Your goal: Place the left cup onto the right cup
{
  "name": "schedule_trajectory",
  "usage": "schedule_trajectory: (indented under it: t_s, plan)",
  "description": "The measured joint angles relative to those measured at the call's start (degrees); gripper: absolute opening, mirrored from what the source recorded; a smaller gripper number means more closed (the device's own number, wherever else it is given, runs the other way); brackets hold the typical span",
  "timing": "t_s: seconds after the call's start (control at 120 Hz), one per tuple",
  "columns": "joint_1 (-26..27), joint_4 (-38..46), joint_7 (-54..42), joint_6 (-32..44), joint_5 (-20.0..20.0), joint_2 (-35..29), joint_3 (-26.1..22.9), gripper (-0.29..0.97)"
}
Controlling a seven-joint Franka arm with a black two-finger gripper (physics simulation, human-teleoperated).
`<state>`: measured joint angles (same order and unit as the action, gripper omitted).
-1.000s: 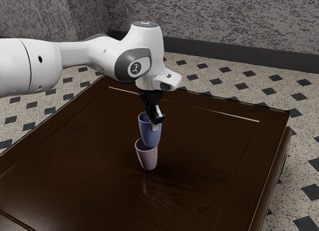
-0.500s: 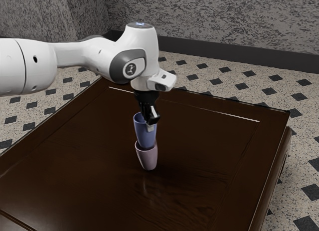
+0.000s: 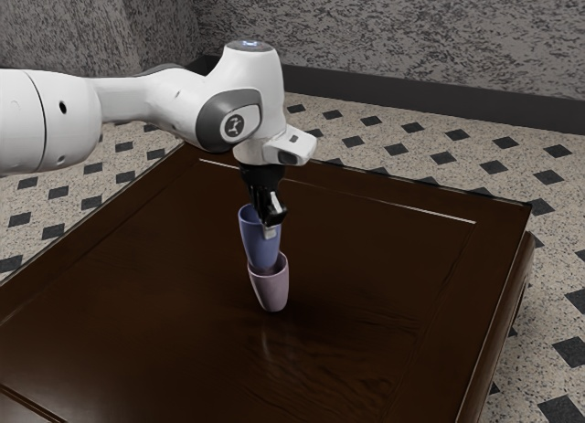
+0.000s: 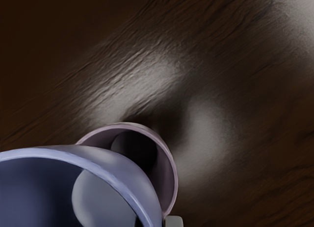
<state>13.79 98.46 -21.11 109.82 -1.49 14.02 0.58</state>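
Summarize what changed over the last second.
The hand, still gripping the blue cup by its rim, shifted toward the exterior view's left, so the cup now is farther that way with its base at the pink cup's rim. The pink cup stayed put on the table; nothing was released.

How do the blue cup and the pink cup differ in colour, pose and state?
The blue cup is periwinkle; the pink cup is pale mauve. The blue cup is held about upright; the pink cup stands about upright on the table. The gripper is shut on the blue cup's rim, and that cup is held over the pink cup, which nothing grips. Both are tapered, handleless, mouths up.
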Motion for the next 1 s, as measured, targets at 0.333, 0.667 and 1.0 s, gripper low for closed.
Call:
schedule_trajectory:
  t_s: [0.333, 0.667, 1.0]
  plan:
    - [0.0, 0.0, -0.1, 1.0, 0.0, 1.0, 0.0, -0.11]
    - [0.0, 0.0, -0.1, 1.9, 0.1, 1.5, 0.0, -0.11]
    - [0.1, 0.0, 0.0, 2.4, 0.1, 2.2, -0.1, -0.10]
